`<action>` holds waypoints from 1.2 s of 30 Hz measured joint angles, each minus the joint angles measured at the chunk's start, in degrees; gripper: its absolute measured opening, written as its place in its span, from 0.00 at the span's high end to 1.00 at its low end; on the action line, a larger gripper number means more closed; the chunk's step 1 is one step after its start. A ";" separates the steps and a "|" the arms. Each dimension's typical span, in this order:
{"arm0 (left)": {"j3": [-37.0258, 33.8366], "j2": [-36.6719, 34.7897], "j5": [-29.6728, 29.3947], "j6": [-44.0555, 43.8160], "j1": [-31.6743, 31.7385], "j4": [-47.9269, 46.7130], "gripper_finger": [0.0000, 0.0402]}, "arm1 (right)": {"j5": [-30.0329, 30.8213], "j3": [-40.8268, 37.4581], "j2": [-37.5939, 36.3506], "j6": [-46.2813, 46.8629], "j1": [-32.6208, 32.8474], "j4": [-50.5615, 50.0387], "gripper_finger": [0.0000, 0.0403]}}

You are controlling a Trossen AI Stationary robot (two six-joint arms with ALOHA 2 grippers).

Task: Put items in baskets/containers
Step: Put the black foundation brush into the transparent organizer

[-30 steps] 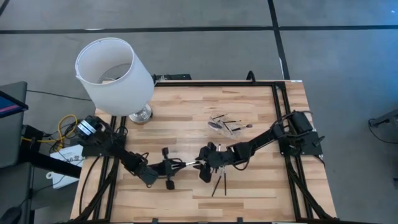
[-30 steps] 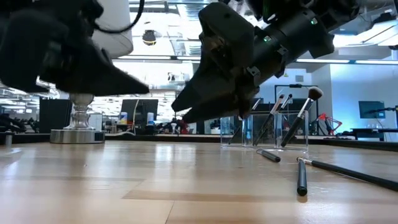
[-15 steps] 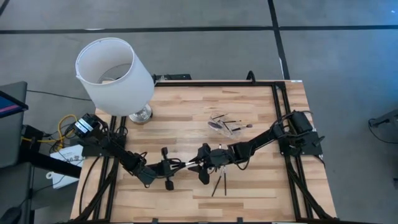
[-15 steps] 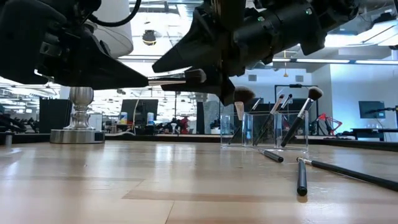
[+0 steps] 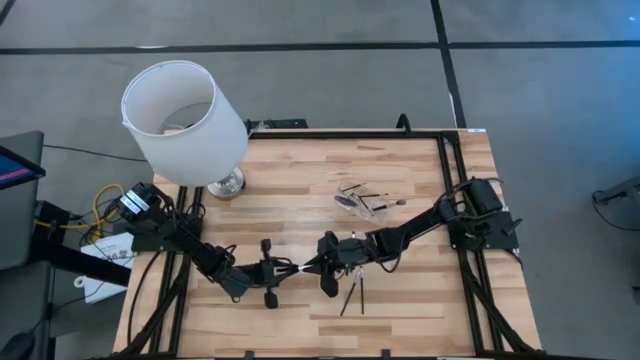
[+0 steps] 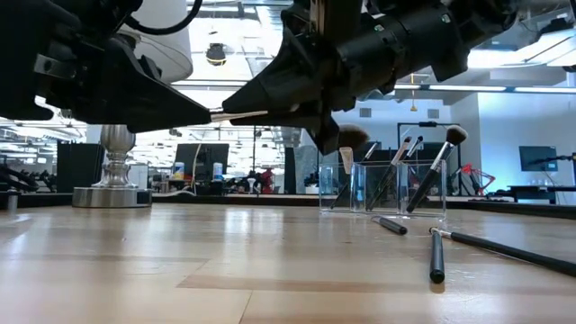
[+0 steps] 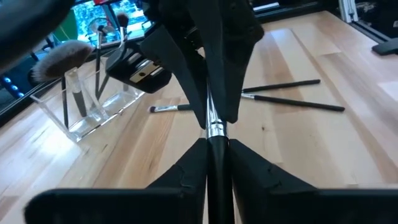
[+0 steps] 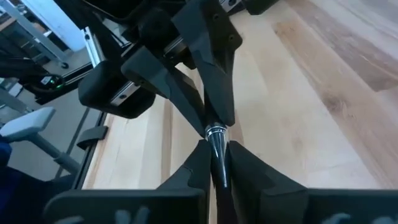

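Both arms meet in mid-air over the near middle of the table, tip to tip. It reads as a handover: one makeup brush [image 5: 297, 266] is stretched level between them, well above the wood. The left gripper [image 5: 272, 270] is at the black handle end, fingers [image 7: 186, 174] starting to open either side of it. The right gripper [image 5: 322, 266] is closed on the same brush from the opposite end, right at the silver ferrule, as its wrist view shows. My read is that it is being passed across because the clear plastic tray [image 5: 360, 200] sits on the right arm's side.

That tray stands beyond the right gripper, well apart from it, with several brushes already leaning upright inside, one with a fluffy head [image 6: 352, 138]. Two loose brushes [image 5: 352, 293] lie flat on the wood just beside the right gripper, on the near side. The lamp [image 5: 185, 120] stands off beyond the left arm.
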 joint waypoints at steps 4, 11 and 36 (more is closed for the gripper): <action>0.00 0.00 0.31 0.29 0.70 -0.16 0.83 | -0.49 -0.02 0.00 0.02 -0.04 0.02 0.94; 0.10 -0.09 -0.02 0.78 1.25 0.04 0.81 | -1.34 -0.01 -4.56 2.61 0.03 -6.37 0.94; 0.04 -4.46 3.41 -2.94 3.32 -0.50 0.81 | 10.78 33.87 -19.82 4.36 -1.40 -117.65 0.94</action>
